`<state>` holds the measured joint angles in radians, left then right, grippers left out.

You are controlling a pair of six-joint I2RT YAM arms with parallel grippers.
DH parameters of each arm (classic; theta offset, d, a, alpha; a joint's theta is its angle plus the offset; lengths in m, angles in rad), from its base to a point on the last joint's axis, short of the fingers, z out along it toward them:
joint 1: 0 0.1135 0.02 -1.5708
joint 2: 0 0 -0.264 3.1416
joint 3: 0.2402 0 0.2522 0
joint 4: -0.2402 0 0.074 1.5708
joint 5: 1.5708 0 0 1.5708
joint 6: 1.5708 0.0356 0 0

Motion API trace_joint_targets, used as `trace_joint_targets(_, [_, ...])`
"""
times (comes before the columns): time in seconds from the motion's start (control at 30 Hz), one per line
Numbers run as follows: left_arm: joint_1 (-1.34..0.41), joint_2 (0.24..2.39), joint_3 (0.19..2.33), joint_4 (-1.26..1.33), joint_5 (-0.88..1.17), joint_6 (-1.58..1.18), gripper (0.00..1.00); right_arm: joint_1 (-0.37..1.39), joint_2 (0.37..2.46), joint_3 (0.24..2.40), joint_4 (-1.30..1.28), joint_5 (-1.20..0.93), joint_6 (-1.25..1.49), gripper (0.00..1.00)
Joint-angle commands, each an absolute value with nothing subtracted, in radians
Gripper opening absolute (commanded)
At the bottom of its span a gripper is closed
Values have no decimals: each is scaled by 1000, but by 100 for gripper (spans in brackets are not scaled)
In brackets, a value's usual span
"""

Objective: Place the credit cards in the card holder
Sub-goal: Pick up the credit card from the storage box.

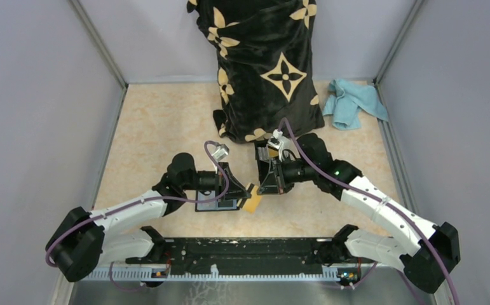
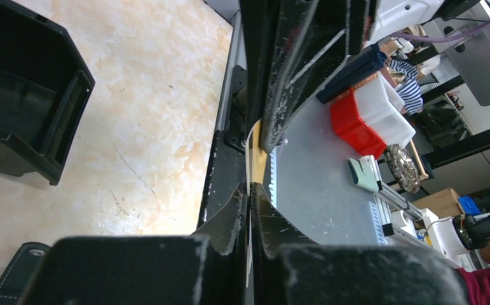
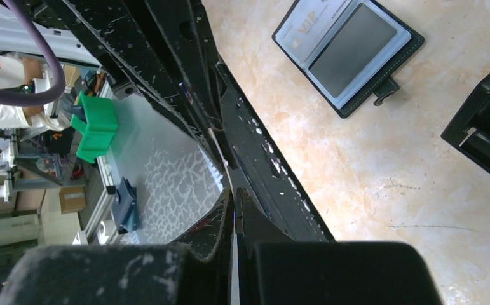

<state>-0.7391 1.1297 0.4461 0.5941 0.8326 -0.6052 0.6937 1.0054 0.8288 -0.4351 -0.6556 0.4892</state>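
Orange-gold credit card (image 1: 253, 201): thin, light, stiff, slick plastic, likely to slip; pinched edge-on in clenched left gripper (image 2: 250, 213), just beside card holder (image 3: 363, 47) lying open on table (image 3: 388, 184). Right gripper (image 3: 234, 216) likewise clamped on same card (image 3: 228, 171). Best hold: short edge, leading end free.

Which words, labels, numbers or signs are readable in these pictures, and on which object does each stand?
"VIP": on the pale card in the open card holder.
Other print on that card: too blurred to read.
Orange card: no text visible.
Black cloth: flower signs only, no letters.
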Motion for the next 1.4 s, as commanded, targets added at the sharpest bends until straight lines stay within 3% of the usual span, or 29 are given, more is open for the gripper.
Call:
trace_joint_targets(0.0, [-735,1129,435,634,881,-610,0,658,1011,834,-347,-692,476,0])
trace_joint_targets(0.13, [-731,1131,419,649,868,-622,0,651,1024,833,-331,-685,468,3])
trace_joint_targets(0.3, [-717,1092,399,591,751,-618,0,650,1007,820,-304,-592,455,36])
trace_joint_targets(0.4, [-715,1047,378,548,609,-624,0,651,990,803,-290,-530,453,47])
trace_joint_targets(0.6, [-712,1019,302,654,501,-709,0,655,975,742,-246,-446,457,49])
trace_joint_targets(1.37, [-704,1146,230,934,471,-913,0,732,1004,553,133,-432,622,48])
